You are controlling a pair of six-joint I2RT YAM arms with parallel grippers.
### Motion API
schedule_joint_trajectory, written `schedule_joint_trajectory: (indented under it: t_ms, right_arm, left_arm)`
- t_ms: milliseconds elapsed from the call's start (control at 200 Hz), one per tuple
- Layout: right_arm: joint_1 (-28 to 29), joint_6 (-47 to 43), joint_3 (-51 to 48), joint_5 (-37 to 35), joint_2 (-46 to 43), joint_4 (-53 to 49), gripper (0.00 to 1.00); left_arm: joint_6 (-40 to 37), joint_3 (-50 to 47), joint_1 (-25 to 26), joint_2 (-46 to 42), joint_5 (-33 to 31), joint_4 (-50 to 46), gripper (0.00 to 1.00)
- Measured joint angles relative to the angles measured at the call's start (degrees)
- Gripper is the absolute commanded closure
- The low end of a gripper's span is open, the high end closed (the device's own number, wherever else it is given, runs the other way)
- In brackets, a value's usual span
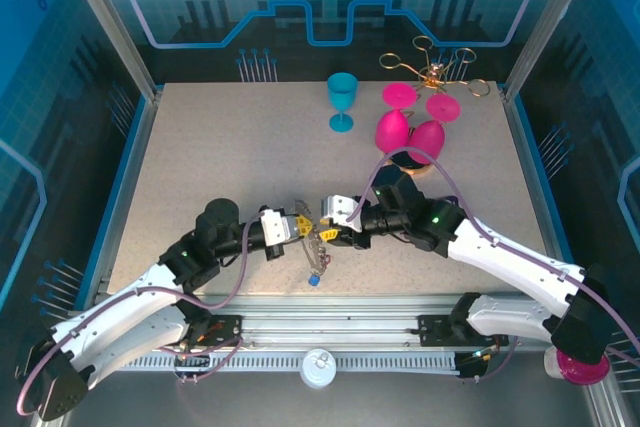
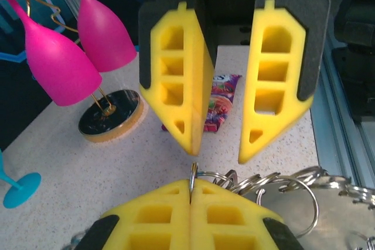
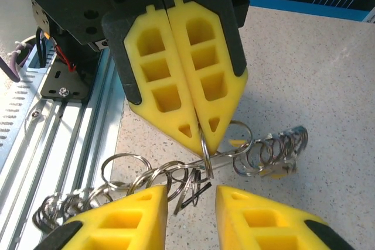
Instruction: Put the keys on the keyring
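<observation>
Gleaming wire-loop keyring (image 2: 234,181) in left tool (image 2: 190,190)

The speckled table (image 1: 200,167) bears an upright teal goblet (image 1: 341,99), a gold-rimmed black disc (image 2: 120,112) and a small packet (image 2: 221,95).

Top external: fixed high above and behind the arm bases. Looks down and forward over the whole surface (image 1: 220,167), with the bases along the bottom edge and the back wall at the top. This is the farthest view.
Left wrist: mounted on the left arm, low and very close. Looks past the left jaws at the bottom edge, across to the right jaws opposite.
Right wrist: mounted on the right arm, equally close. Looks the reverse way, with the right jaws at the bottom edge, the left jaws above and the aluminium rail (image 3: 64,133) on its left.
Shared, wrist pair: the keyring (image 3: 176,174) between the jaws, seen from opposite sides.
Shared, top and left wrist: the pink goblets (image 1: 410,132) and the blue goblet (image 1: 342,99).
</observation>
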State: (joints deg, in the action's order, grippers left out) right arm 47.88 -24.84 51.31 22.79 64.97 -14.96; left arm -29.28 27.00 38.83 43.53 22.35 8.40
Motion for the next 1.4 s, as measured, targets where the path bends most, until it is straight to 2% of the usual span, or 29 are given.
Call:
schedule_joint_trajectory:
  t_ms: [160,315,550,715,856,961,1166,1401]
  right_arm:
    - [-0.3,1.6,-1.0,0.2,0.0,2.8,0.64]
    - [-0.4,2.2,-2.7,0.1,0.0,3.0,0.68]
    - [-0.4,2.9,-2.9,-0.2,0.3,3.1,0.91]
    - [-0.1,3.0,-2.9,-0.7,1.4,3.6,1.00]
    - [0.9,2.8,-2.8,-1.6,3.5,4.4,1.00]
    - [0.9,2.8,-2.8,-2.2,3.4,4.6,0.85]
    - [-1.3,3.8,-4.1,-1.0,-0.5,5.1,0.71]
    - [-3.4,5.2,-4.4,3.2,-4.0,6.2,0.71]
  left_arm:
    - [0.9,-0.3,0.0,-0.2,0.0,2.3,1.00]
    - [1.7,-1.3,0.0,-0.2,0.0,4.5,1.00]
    - [2.5,-1.9,0.0,-0.2,0.0,6.4,1.00]
    - [4.2,-3.0,0.0,-0.5,0.0,8.9,1.00]
    - [6.2,-4.1,0.0,0.0,0.0,10.5,1.00]
    - [7.0,-4.3,0.0,0.3,0.0,11.5,1.00]
    - [6.9,-4.3,0.0,0.2,0.0,14.5,1.00]
    - [6.9,-4.3,0.0,0.2,0.0,14.6,1.00]
